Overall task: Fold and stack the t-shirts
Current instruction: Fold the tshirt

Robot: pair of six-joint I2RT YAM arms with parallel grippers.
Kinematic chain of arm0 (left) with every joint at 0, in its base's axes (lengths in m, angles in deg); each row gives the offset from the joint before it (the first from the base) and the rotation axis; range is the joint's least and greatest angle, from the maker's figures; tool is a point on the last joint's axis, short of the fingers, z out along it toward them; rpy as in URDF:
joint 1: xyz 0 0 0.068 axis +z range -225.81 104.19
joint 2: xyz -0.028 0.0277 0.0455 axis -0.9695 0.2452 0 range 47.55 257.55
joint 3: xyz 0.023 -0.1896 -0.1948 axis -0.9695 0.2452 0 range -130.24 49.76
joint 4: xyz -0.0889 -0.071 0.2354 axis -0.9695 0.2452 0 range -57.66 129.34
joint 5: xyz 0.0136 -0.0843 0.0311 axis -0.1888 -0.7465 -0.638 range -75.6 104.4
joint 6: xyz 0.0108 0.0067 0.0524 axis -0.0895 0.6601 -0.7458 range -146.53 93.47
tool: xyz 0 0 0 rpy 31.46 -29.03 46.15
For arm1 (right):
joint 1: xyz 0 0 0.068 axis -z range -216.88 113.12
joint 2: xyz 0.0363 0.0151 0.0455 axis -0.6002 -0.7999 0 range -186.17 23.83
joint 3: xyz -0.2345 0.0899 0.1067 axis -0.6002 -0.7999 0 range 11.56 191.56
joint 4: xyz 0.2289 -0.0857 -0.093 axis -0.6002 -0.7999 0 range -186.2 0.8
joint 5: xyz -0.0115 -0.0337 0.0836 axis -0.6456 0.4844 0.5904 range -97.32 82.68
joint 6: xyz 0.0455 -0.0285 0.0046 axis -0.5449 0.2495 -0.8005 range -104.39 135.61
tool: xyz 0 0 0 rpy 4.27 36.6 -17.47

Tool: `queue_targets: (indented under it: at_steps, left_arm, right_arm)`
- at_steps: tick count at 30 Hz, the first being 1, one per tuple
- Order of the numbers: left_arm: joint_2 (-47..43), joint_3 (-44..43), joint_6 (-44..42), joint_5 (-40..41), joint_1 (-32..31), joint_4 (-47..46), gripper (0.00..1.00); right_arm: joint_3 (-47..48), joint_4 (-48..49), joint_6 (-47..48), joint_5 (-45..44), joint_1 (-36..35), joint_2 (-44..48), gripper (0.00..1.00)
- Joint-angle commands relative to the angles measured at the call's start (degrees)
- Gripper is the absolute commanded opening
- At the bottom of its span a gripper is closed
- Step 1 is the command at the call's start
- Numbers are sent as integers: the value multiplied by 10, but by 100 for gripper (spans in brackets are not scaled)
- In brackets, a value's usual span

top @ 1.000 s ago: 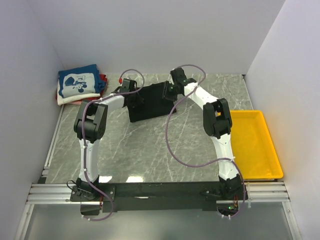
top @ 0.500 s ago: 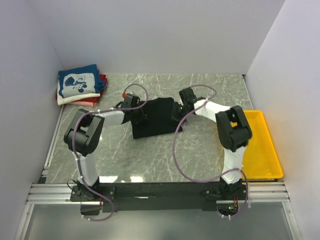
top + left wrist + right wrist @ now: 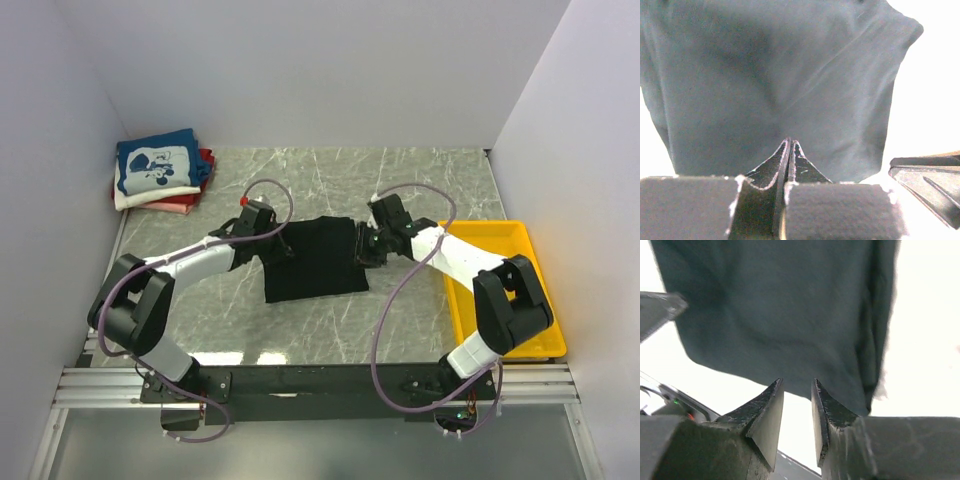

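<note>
The black t-shirt (image 3: 312, 262) lies folded into a rectangle in the middle of the marble table (image 3: 300, 330). My left gripper (image 3: 277, 243) is at its left far corner; in the left wrist view the left gripper (image 3: 790, 141) is shut, its tips pinched on the dark cloth (image 3: 765, 75). My right gripper (image 3: 363, 246) is at the shirt's right edge. Seen from the right wrist, the right gripper (image 3: 798, 381) is open, with bare table between its fingers and the cloth edge (image 3: 780, 305) just past the tips. A blue t-shirt with a white print (image 3: 155, 165) tops a folded pile at the back left.
Under the blue shirt show a white one (image 3: 128, 198) and a red one (image 3: 205, 160), close to the left wall. A yellow tray (image 3: 505, 300) stands at the right edge of the table, beside the right arm's elbow (image 3: 510, 300).
Both grippers have come toward the near edge, and the black shirt has slid with them from the back of the table to the middle. The right jaws have narrowed a little.
</note>
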Motion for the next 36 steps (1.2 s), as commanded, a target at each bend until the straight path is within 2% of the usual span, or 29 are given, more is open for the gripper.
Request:
queue_targets:
  at_steps: [1, 10, 18, 23, 30, 32, 34, 35, 36]
  left_arm:
    - [0, -60, -33, 23, 7, 24, 3]
    - [64, -109, -63, 6, 68, 24, 1]
    - [139, -128, -37, -37, 135, -10, 1]
    - [188, -160, -29, -42, 140, -3, 1]
    - [187, -176, -23, -44, 151, 4, 1]
    - [165, -186, -39, -44, 155, 10, 7]
    - [136, -205, -57, -46, 163, 26, 21]
    - [129, -224, -65, -46, 165, 37, 34]
    - [116, -234, -79, -39, 165, 68, 42]
  right_arm:
    - [79, 24, 8, -21, 2, -20, 36]
    - [240, 35, -4, -8, 17, -173, 32]
    - [365, 14, -14, 11, 61, -323, 31]
    - [401, 22, -40, 76, 95, -393, 29]
    - [387, 29, -48, 106, 104, -397, 29]
    - [383, 35, -47, 109, 107, -384, 29]
    - [385, 29, -41, 112, 107, -375, 29]
    - [387, 28, -37, 112, 107, -369, 29]
    - [386, 30, -37, 112, 107, -363, 30]
